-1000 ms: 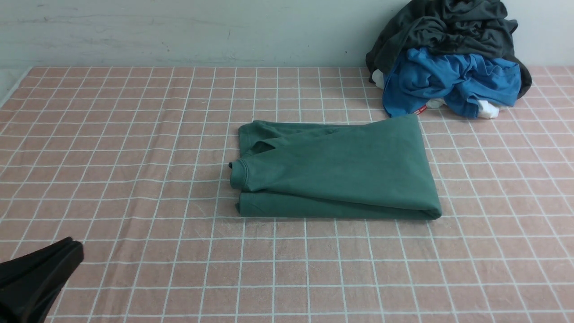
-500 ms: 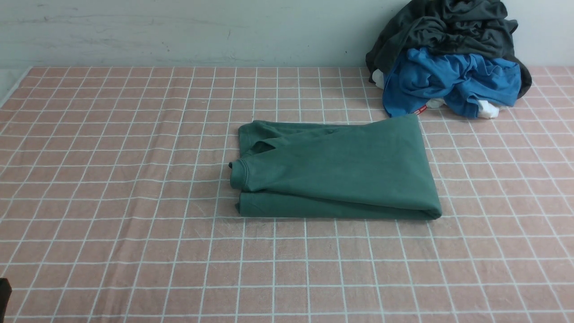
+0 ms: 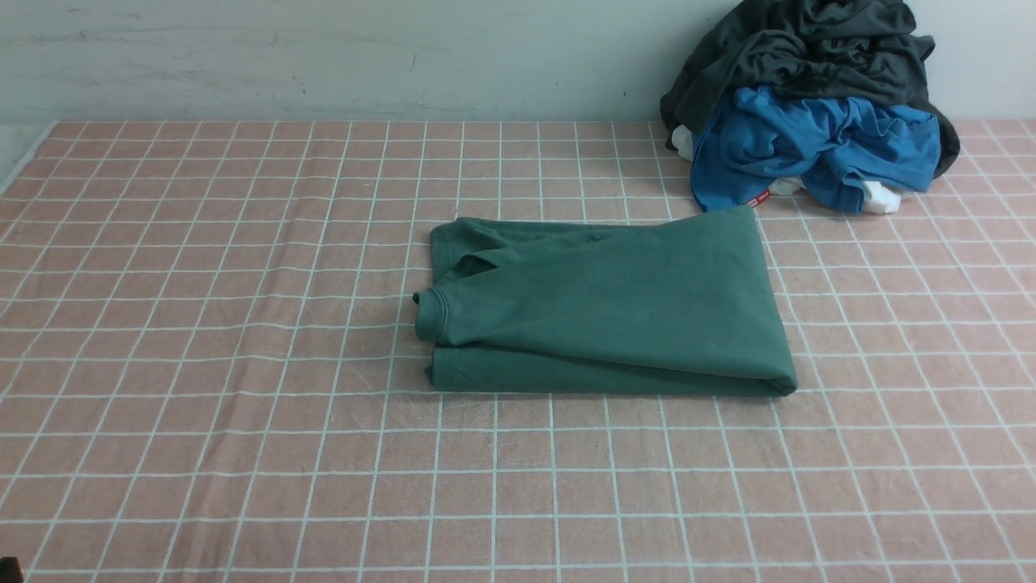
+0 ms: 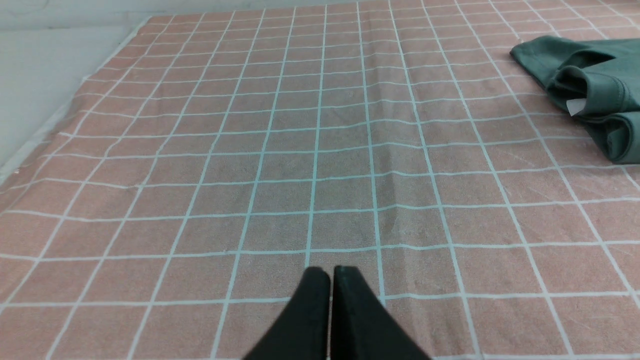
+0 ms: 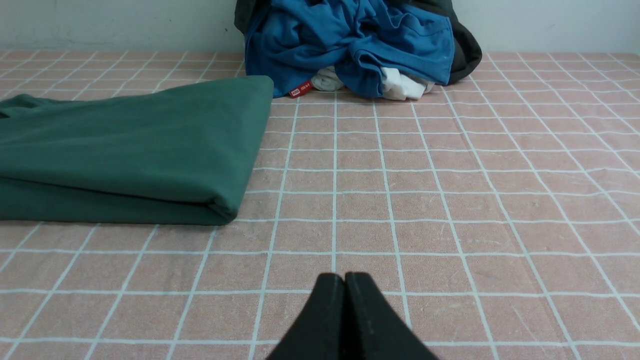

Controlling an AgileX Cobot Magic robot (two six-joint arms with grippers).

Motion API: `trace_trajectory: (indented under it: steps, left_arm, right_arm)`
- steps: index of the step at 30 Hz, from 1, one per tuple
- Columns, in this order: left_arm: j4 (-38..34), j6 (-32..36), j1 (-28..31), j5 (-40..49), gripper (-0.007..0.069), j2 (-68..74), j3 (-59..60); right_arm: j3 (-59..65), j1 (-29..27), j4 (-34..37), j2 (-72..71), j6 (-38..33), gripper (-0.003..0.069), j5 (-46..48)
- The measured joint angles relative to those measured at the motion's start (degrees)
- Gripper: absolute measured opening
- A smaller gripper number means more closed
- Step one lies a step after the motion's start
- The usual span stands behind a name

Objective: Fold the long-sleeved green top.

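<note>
The green long-sleeved top [image 3: 603, 308] lies folded into a thick rectangle in the middle of the pink checked cloth, with a ribbed cuff at its left end. Its right folded edge [image 5: 150, 150] shows in the right wrist view, and its left end [image 4: 590, 95] shows in the left wrist view. My left gripper [image 4: 331, 272] is shut and empty over bare cloth, well clear of the top. My right gripper [image 5: 345, 279] is shut too, holding nothing, near the front to the right of the top. Neither gripper shows in the front view, apart from a dark sliver at the bottom left corner.
A heap of clothes stands at the back right against the wall: a dark grey-black garment [image 3: 809, 48] over a bright blue one [image 3: 817, 150] with white cloth under it. The cloth's left edge [image 4: 60, 120] borders bare table.
The left arm has drawn back out of the bottom left corner of the front view. The green top has not moved.
</note>
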Motion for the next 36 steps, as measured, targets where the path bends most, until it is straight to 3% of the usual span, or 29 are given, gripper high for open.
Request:
trace_trajectory:
  steps: [36]
  left_arm:
    - [-1.6, 0.0, 0.0, 0.2, -0.0003, 0.0, -0.1]
  right_arm:
    - [0.0, 0.0, 0.0, 0.0, 0.0, -0.0014, 0.0]
